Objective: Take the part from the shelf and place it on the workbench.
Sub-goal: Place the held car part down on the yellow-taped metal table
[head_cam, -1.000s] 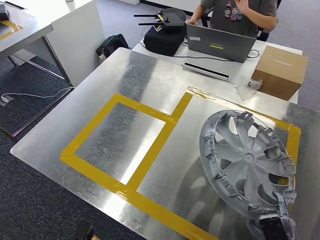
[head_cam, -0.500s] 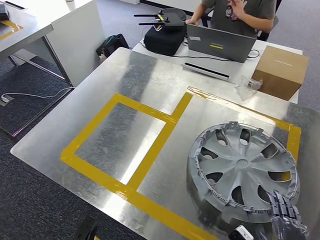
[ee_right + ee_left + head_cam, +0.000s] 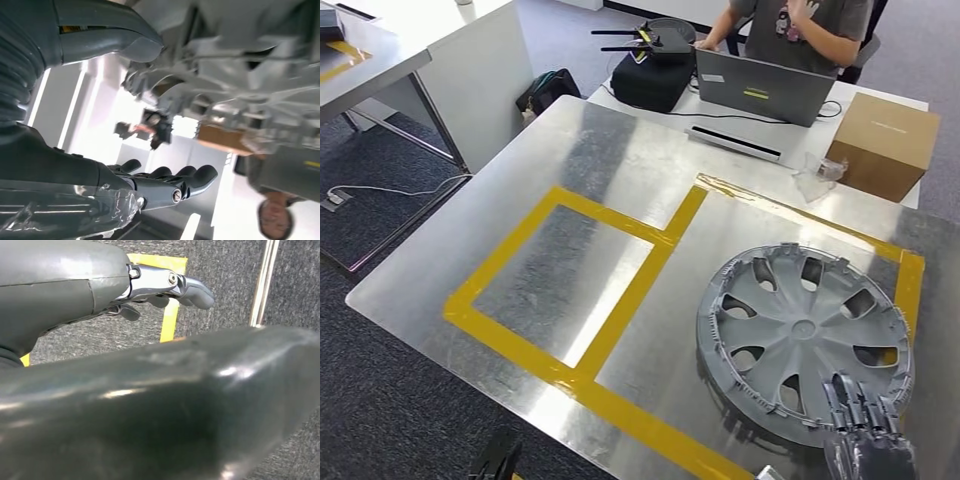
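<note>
Ribbed grey hubcap [image 3: 803,340] now flat on steel workbench [image 3: 622,170].

Hubcap [image 3: 803,340]: tilted up on edge a second ago, now flat on the workbench [image 3: 622,160], face down, inside the yellow tape outline [image 3: 637,270] at its right-hand cell.
Right hand [image 3: 865,435]: formerly clasping the hubcap's near rim, now off it, fingers [image 3: 848,400] spread just above that rim.
Person [image 3: 803,25] behind the workbench: raised hand shifted slightly.
</note>
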